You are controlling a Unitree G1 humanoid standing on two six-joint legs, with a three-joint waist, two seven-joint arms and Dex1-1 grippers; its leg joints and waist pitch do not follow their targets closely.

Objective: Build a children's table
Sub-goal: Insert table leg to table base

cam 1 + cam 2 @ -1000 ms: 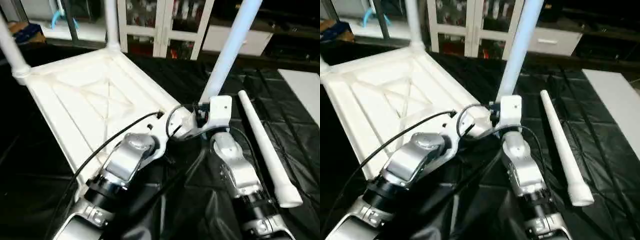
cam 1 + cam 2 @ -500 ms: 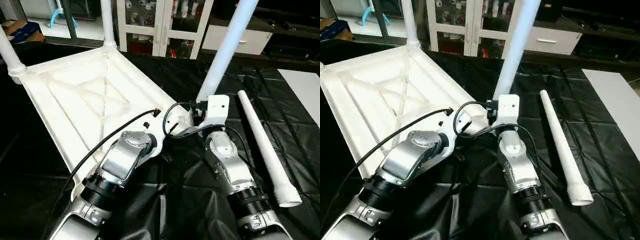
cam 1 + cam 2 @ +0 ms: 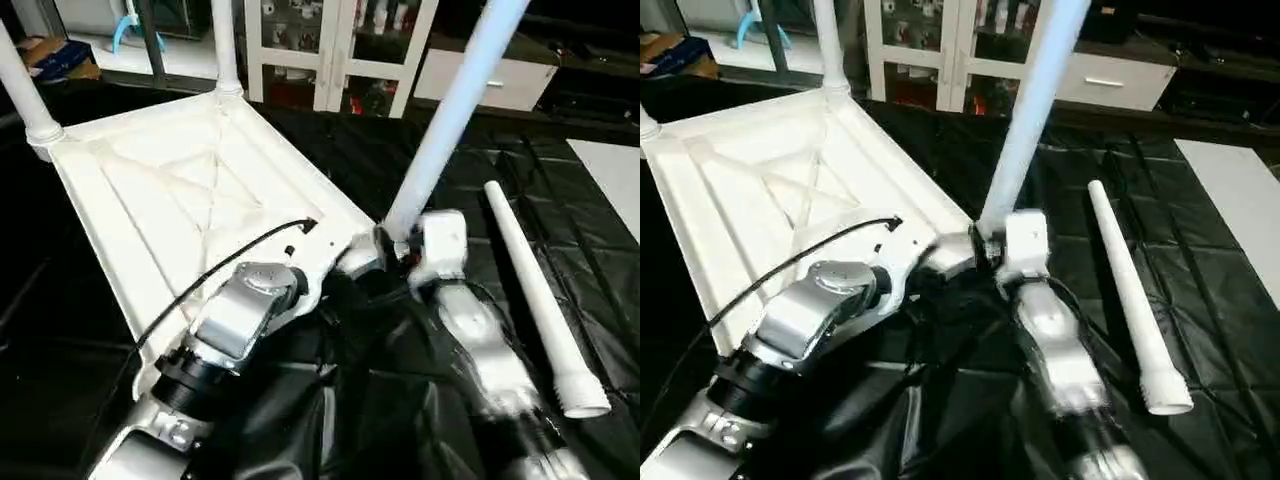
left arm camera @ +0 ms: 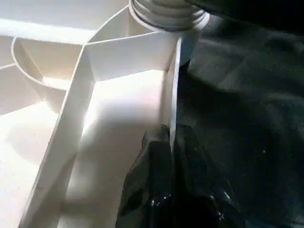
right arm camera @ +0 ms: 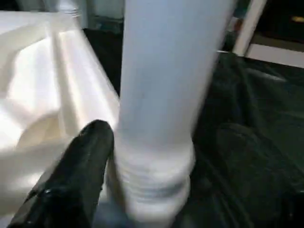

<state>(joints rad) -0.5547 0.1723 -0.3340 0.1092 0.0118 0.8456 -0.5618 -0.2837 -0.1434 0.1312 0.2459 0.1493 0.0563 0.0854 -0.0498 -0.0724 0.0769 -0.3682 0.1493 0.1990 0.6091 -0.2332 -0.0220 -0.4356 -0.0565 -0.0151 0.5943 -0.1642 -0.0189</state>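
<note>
The children's table lies upside down, its white ribbed top on black cloth. Two legs stand in the far corner sockets, and a third leg rises from the near right socket. A fourth leg lies loose on the cloth to the right. My left gripper is shut on the top's thin rim wall beside that near socket. At the foot of the third leg is my right gripper. One black finger stands just off the tube, and the other stands off its right side.
A white glass-door cabinet stands behind the table. A white panel lies at the far right on the cloth. Wrinkled black cloth covers the ground under my forearms.
My right forearm is now blurred with motion at the foot of the third leg. The whole view has shifted a little. The table, its legs and my left arm keep their places.
</note>
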